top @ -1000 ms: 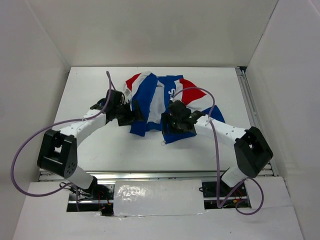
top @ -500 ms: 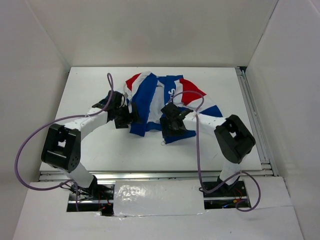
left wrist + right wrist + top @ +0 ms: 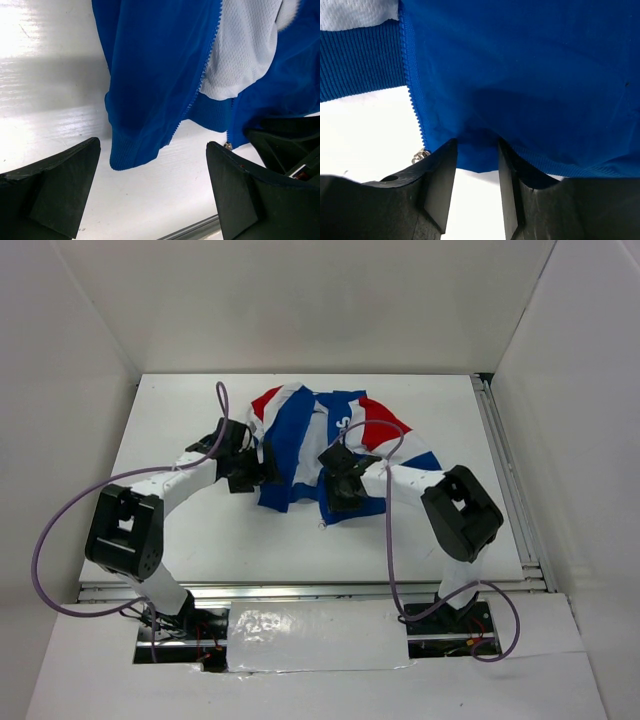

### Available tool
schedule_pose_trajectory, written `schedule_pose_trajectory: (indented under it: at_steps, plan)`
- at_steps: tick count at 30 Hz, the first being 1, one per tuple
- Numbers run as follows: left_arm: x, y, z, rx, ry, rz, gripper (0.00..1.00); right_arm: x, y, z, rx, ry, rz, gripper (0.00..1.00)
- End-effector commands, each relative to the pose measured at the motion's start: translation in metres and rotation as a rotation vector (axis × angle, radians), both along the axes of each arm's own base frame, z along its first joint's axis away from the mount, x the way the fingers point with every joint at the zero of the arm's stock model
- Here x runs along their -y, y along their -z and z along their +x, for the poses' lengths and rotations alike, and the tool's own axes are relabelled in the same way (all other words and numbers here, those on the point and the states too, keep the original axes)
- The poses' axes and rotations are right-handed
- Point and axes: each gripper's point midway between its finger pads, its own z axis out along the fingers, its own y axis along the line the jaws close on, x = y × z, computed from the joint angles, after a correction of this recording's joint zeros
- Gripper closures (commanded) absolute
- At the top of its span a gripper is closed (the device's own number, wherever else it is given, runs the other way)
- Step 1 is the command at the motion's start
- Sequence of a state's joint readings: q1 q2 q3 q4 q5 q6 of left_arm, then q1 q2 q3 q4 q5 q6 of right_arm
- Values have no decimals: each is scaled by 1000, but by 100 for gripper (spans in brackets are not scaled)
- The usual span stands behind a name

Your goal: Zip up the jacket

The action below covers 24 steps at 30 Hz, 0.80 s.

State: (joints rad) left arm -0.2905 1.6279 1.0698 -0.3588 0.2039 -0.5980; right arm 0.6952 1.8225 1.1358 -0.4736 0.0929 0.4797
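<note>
The jacket point(image 3: 320, 440) lies unzipped mid-table, blue with red and white panels and white mesh lining showing. My left gripper point(image 3: 265, 475) is open at the left front panel's hem point(image 3: 130, 150), with fingers on either side of it and not touching it point(image 3: 152, 150). My right gripper point(image 3: 340, 495) has its jaws part open around the right front panel's blue hem point(image 3: 477, 145). The fabric bunches between the fingertips point(image 3: 447, 160). The metal zipper slider point(image 3: 421, 156) sits just left of them, at the bottom of the zipper teeth. It also shows in the left wrist view point(image 3: 227, 146).
White walls enclose the white table point(image 3: 180, 530). A metal rail point(image 3: 505, 470) runs along its right edge. Purple cables point(image 3: 60, 530) loop from both arms. The jacket's sleeves spread toward the back and right.
My right arm has folded its elbow in and the gripper has lowered to the hem. My left gripper has barely moved.
</note>
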Motion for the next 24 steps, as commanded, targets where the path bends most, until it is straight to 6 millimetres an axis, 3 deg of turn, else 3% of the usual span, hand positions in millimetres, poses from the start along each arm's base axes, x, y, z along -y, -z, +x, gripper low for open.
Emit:
schedule_pose_trajectory:
  at_steps: [1,2,6,12,16,19,24]
  plan:
    - [2,-2,1,19,23,28,1,4,35,-18,-107,10,-50,55]
    - [3,-3,1,21,26,26,1,9,37,-21,-121,23,-78,55]
    - [6,-6,-3,24,32,23,1,16,34,-18,-85,85,-146,36]
    - [6,-15,-9,46,29,3,1,-5,-20,-10,54,110,-5,24]
    - [7,-23,-13,73,38,-14,1,-1,-38,-4,146,184,-80,14]
    - [9,-24,-16,81,51,-27,1,-5,-42,-7,145,202,-76,0]
    - [8,-30,-17,99,49,-34,1,-6,-37,-6,138,233,-55,0]
